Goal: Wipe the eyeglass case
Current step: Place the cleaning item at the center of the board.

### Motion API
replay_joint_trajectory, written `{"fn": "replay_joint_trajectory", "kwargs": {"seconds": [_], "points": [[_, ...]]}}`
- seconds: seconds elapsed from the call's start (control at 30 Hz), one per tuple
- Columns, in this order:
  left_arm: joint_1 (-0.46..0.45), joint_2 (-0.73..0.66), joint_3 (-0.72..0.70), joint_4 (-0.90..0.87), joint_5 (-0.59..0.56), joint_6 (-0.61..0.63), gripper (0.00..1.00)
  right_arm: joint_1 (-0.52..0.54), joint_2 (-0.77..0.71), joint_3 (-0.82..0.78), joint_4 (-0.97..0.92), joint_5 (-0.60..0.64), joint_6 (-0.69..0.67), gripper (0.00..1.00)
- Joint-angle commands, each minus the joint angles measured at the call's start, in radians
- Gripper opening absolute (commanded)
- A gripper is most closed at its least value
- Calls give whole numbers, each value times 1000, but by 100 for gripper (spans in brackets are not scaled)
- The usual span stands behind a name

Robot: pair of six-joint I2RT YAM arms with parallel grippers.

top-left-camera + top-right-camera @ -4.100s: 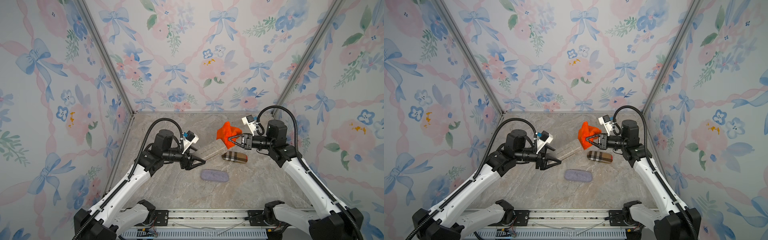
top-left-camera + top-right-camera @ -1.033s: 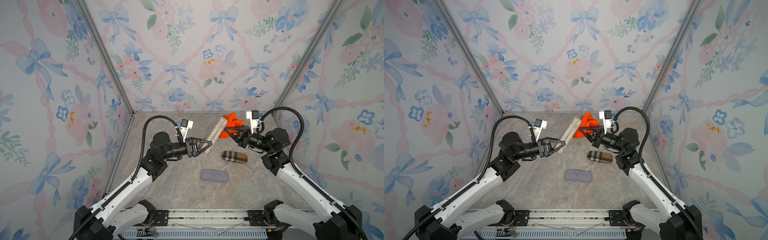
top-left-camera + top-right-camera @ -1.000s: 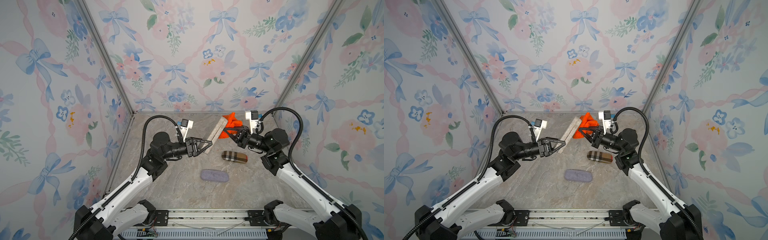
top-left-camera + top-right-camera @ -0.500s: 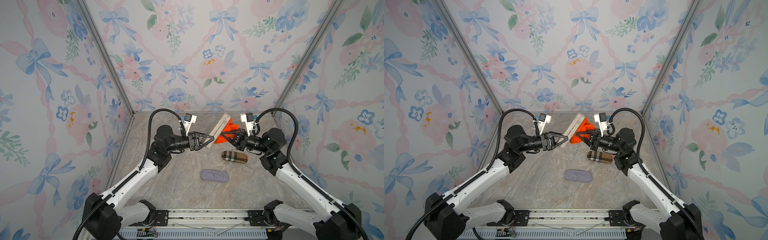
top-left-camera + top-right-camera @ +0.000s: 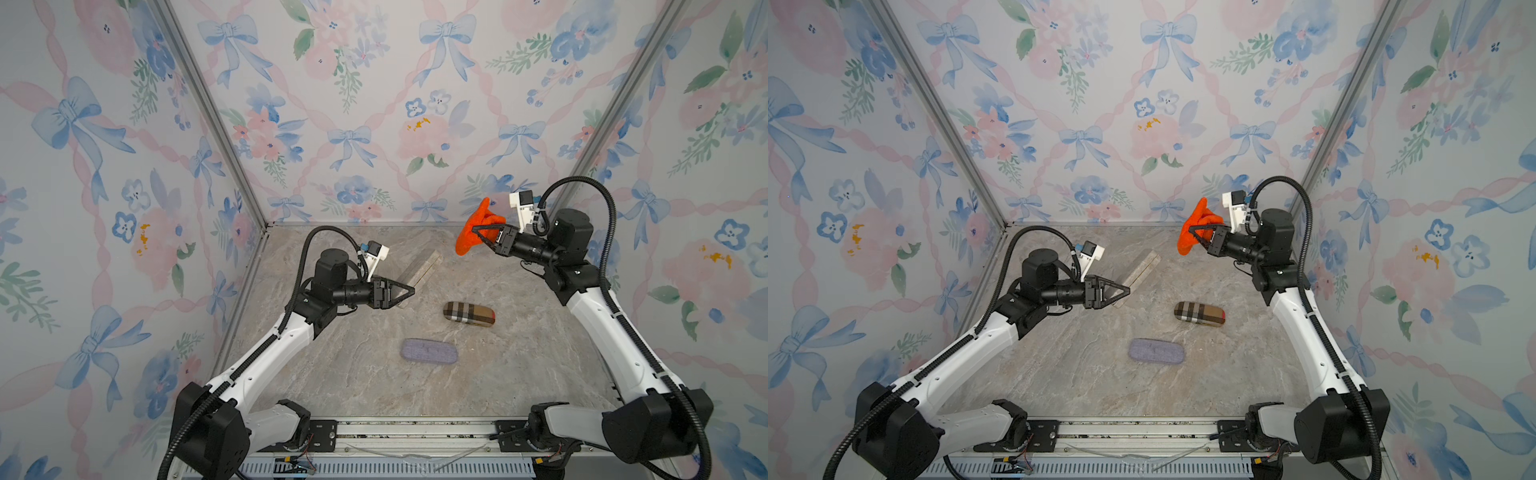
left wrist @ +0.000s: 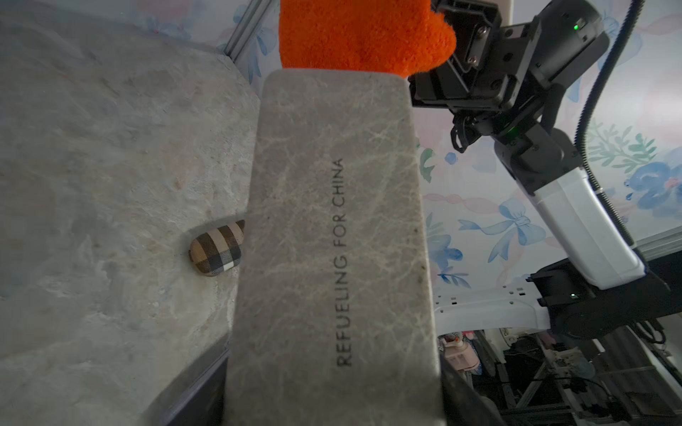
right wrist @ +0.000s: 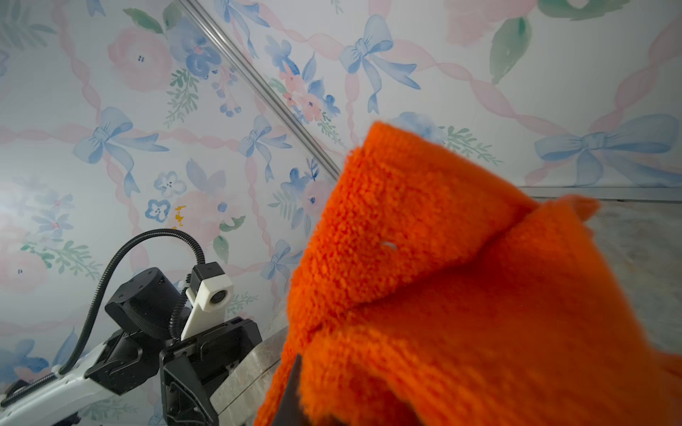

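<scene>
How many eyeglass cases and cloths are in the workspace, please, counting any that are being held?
Eyeglass cases: 3 (grey case, plaid case, lavender case)
Cloths: 1 (orange cloth)
Total: 4

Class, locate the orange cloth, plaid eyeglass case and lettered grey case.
orange cloth [image 5: 465,241]: a top view, lower fold.
plaid eyeglass case [image 5: 468,314]: a top view, middle.
lettered grey case [image 6: 313,221]: left wrist view, flat face.

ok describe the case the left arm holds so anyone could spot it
Above the marble-look tabletop, find the left end effector. It grips a flat rectangular grey stone-patterned eyeglass case. Unlike the rounded plaid case and lilac fabric case nearby, it's boxy and printed REFUELING FOR CHINA.
</scene>
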State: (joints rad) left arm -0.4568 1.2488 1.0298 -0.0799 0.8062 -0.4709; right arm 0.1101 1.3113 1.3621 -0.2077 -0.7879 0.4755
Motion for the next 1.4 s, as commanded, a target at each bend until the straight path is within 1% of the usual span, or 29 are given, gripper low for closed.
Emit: {"fn": "replay_joint_trajectory", "kwargs": {"seconds": [0.0,0.03,0.2,0.33,0.43,0.47,0.57,0.63,0.73,0.8,0.87,0.97,1.03,1.13,1.3,1.37], "points": [[1,52,65,-189,-52,410,25,-27,44,144,-460,117,-230,0],[-1,68,67,-189,-56,493,25,-32,60,179,-533,160,-258,0],[-8,135,61,-218,-182,848,27,-42,145,315,-829,467,-405,0],[-17,202,64,-241,-304,1064,27,-50,214,346,-928,709,-469,0],[-17,269,87,-258,-369,1158,26,-58,285,353,-966,880,-506,0],[-17,289,93,-258,-380,1171,26,-58,310,358,-978,926,-515,0],[-9,361,87,-241,-384,1190,20,-59,394,357,-986,1042,-514,0],[-8,409,78,-229,-397,1200,17,-59,404,308,-936,1085,-502,0],[-6,458,78,-206,-401,1204,16,-55,424,252,-857,1154,-505,0],[2,488,90,-204,-395,1207,16,-48,480,254,-850,1183,-527,0],[2,519,107,-205,-401,1218,16,-48,570,284,-888,1200,-544,0],[5,551,125,-208,-434,1228,17,-47,688,322,-927,1163,-525,0],[8,555,118,-206,-444,1238,18,-39,714,299,-886,1141,-514,0],[10,571,108,-207,-424,1238,19,-33,752,272,-842,1116,-508,0],[10,613,107,-217,-435,1243,20,-31,828,251,-810,1116,-522,0],[10,616,107,-218,-428,1237,20,-31,831,238,-798,1102,-519,0]]}}
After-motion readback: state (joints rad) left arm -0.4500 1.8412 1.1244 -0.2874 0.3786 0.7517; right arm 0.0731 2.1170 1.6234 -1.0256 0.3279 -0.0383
